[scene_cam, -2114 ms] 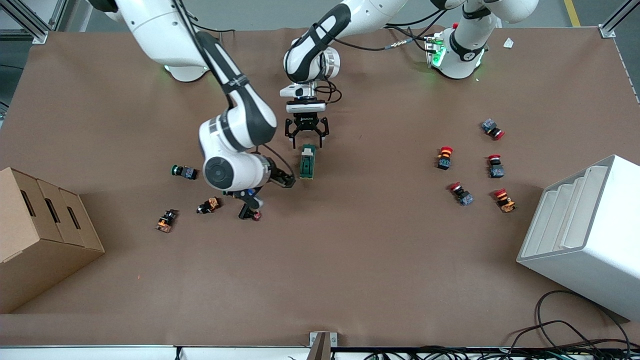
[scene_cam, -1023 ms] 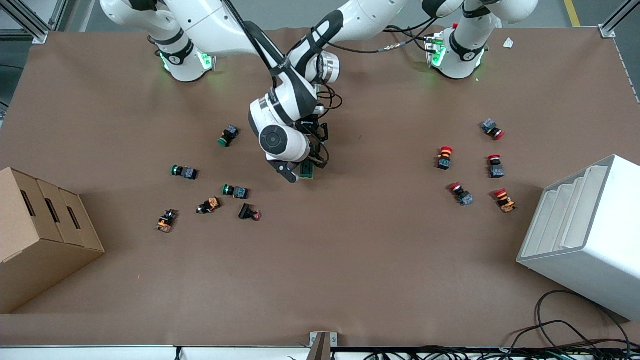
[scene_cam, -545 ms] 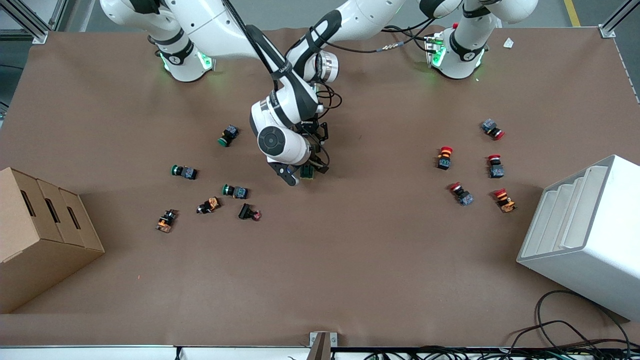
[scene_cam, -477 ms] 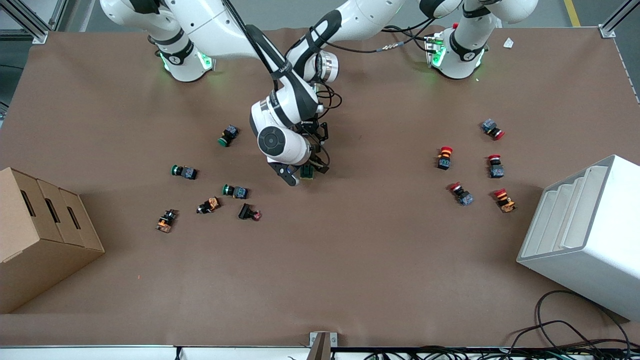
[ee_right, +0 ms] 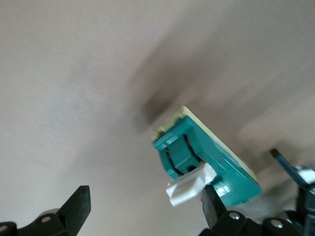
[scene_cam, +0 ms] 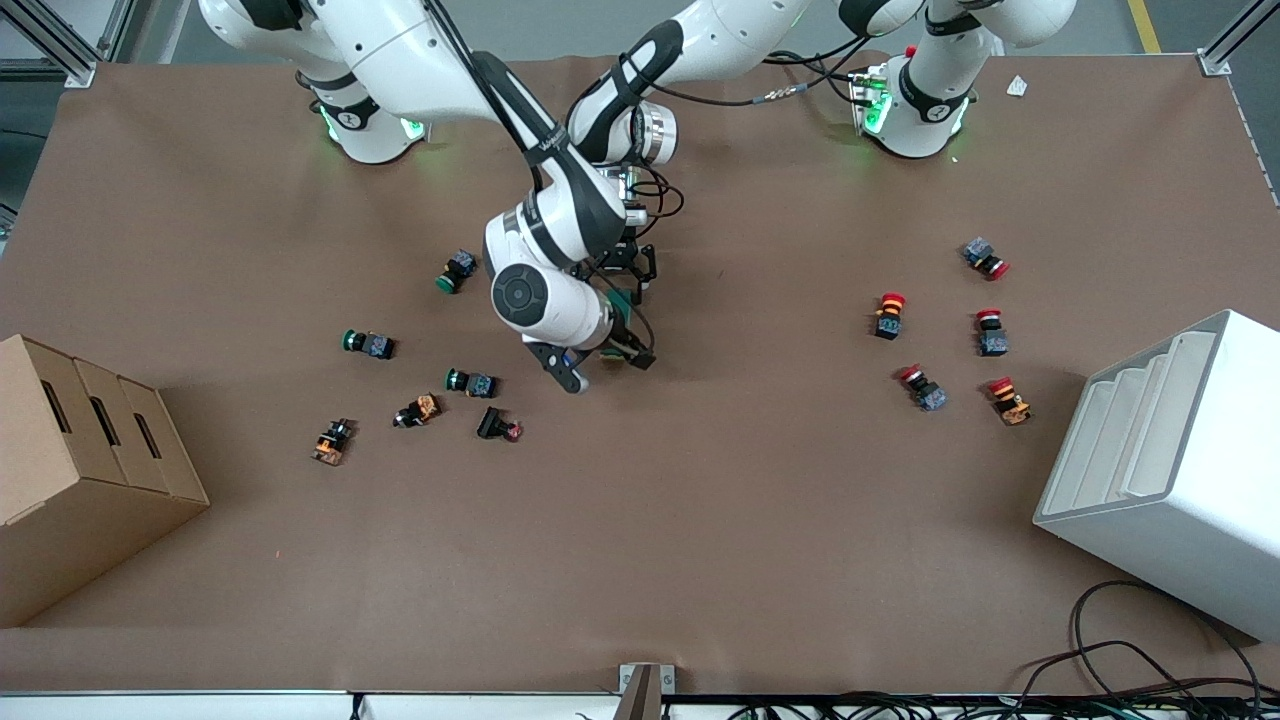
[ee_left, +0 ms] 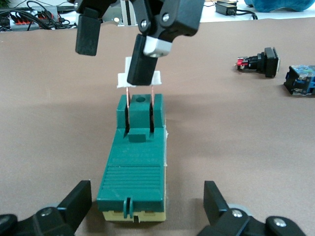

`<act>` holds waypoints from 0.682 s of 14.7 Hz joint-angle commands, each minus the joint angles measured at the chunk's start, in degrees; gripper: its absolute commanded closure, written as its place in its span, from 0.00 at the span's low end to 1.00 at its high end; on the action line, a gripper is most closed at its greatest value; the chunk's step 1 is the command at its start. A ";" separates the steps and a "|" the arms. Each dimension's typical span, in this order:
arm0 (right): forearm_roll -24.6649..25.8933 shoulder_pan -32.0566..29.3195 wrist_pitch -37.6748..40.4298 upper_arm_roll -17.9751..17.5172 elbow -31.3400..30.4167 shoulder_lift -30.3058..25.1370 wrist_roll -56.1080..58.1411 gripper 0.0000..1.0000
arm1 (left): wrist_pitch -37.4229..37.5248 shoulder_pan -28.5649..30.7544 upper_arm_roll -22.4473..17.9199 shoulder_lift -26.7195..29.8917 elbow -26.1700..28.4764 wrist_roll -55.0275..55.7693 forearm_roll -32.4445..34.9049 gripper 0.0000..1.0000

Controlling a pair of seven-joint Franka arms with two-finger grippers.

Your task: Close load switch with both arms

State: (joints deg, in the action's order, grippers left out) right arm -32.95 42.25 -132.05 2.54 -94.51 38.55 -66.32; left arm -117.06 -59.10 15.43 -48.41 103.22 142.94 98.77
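The load switch (scene_cam: 624, 297) lies at mid-table, mostly hidden under the right arm's wrist. In the left wrist view it is a dark-green block (ee_left: 135, 167) with a cream-white lever (ee_left: 139, 78) raised on two copper blades at its end nearer the front camera. My left gripper (scene_cam: 618, 272) (ee_left: 145, 206) is open, its fingers (ee_left: 74, 201) standing apart on either side of the switch's other end. My right gripper (scene_cam: 603, 365) (ee_right: 145, 204) is open at the lever end. One of its fingers (ee_left: 142, 64) rests against the lever (ee_right: 192, 184); the other stands apart.
Green and orange push buttons (scene_cam: 470, 382) lie toward the right arm's end, and two show in the left wrist view (ee_left: 258, 61). Red push buttons (scene_cam: 922, 388) lie toward the left arm's end. A cardboard box (scene_cam: 80, 470) and a white bin (scene_cam: 1170, 470) stand at the table's two ends.
The right arm swung in from among the push buttons to the switch's lever end, then shifted slightly toward the front camera. The left gripper came down around the switch's other end.
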 commanded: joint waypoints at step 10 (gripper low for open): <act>-0.54 -4.72 0.65 -0.17 7.14 6.28 3.04 0.00 | 0.26 -0.23 -0.14 -1.60 -0.66 1.81 -0.34 0.00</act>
State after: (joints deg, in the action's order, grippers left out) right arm -33.50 39.10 -131.02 2.50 -89.28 42.62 -65.76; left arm -117.01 -59.12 15.43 -48.47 103.21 143.93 98.77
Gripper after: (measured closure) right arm 0.000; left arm 0.000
